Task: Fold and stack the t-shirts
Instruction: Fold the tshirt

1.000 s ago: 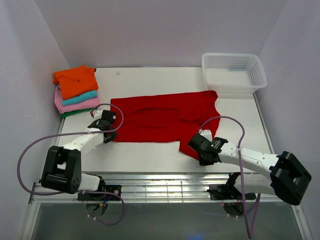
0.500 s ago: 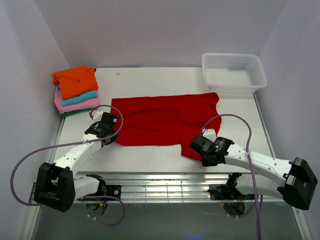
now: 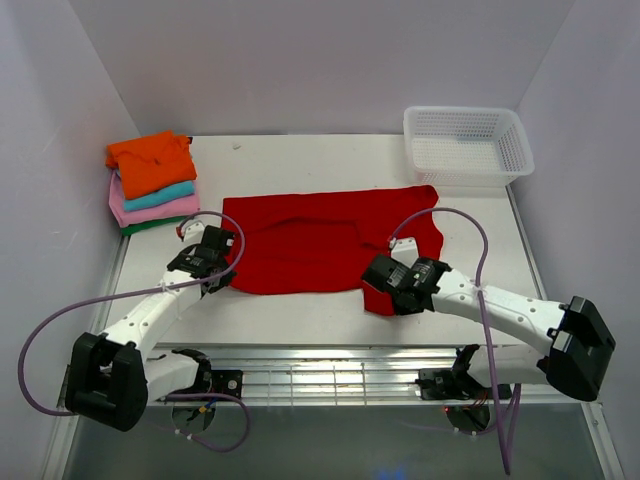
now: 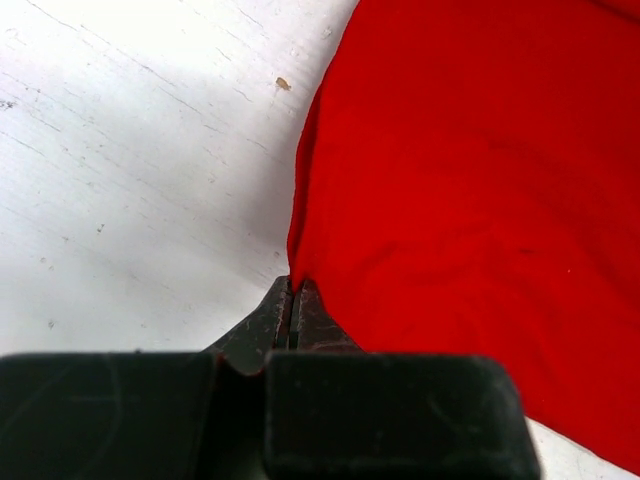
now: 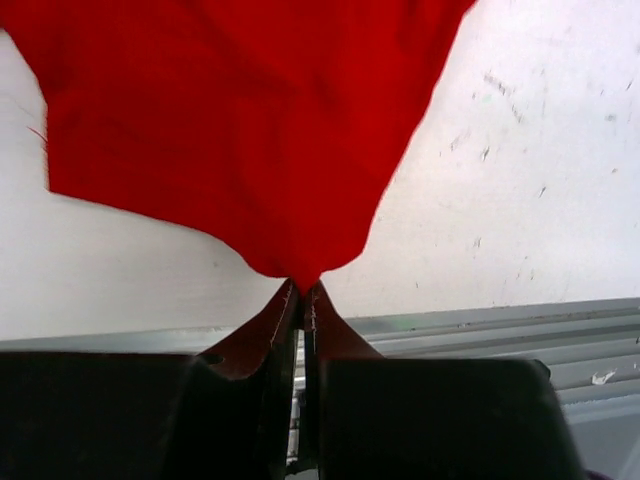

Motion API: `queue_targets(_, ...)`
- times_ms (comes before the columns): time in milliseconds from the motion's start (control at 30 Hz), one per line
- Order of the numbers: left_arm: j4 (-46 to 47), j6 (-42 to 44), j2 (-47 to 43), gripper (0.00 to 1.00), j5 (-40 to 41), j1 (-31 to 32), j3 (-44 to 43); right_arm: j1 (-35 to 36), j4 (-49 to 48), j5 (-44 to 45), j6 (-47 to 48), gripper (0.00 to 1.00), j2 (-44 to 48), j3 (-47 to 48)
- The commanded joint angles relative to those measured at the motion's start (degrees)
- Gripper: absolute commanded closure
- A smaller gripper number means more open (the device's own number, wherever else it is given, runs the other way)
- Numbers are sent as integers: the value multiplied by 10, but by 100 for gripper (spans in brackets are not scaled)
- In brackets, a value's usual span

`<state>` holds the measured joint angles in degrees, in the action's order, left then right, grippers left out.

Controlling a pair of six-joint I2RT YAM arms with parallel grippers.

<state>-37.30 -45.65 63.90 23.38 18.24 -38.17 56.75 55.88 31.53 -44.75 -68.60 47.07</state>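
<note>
A bright red t-shirt (image 3: 320,240) lies spread across the middle of the table. My left gripper (image 3: 216,268) is shut on its near left corner; the left wrist view shows the red cloth (image 4: 470,200) pinched between the closed fingertips (image 4: 310,315). My right gripper (image 3: 378,295) is shut on the near right corner, held just above the table; the right wrist view shows the cloth (image 5: 240,130) hanging from the fingertips (image 5: 325,325). A stack of folded t-shirts, orange (image 3: 152,160) on top, then teal (image 3: 160,196), pink (image 3: 165,210) and dark green, sits at the far left.
A white plastic mesh basket (image 3: 466,146) stands at the far right corner. White walls close in on the left, back and right. A metal rail (image 3: 330,365) runs along the table's near edge, and purple cables loop from both arms.
My right gripper has moved up and slightly away from me, drawing the shirt's near right corner up with it. My left gripper shifted slightly upward, still on its corner.
</note>
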Motion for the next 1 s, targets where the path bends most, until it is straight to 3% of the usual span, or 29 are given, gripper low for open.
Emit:
queue_targets(0, 22, -2, 15, 100, 3, 3, -25, 1, -2, 80, 21, 92, -39, 64)
queue_targets(267, 73, 23, 78, 100, 16, -3, -85, -43, -55, 138, 117, 92, -113, 148)
queue_targets(500, 120, 57, 143, 100, 12, -24, -122, -116, -150, 154, 213, 92, -132, 160)
queue_targets(733, 165, 93, 189, 100, -19, -65, -136, -173, -255, 144, 314, 92, -170, 181)
queue_targets(967, 177, 108, 218, 100, -36, -83, -159, -208, -282, 126, 352, 92, -240, 235)
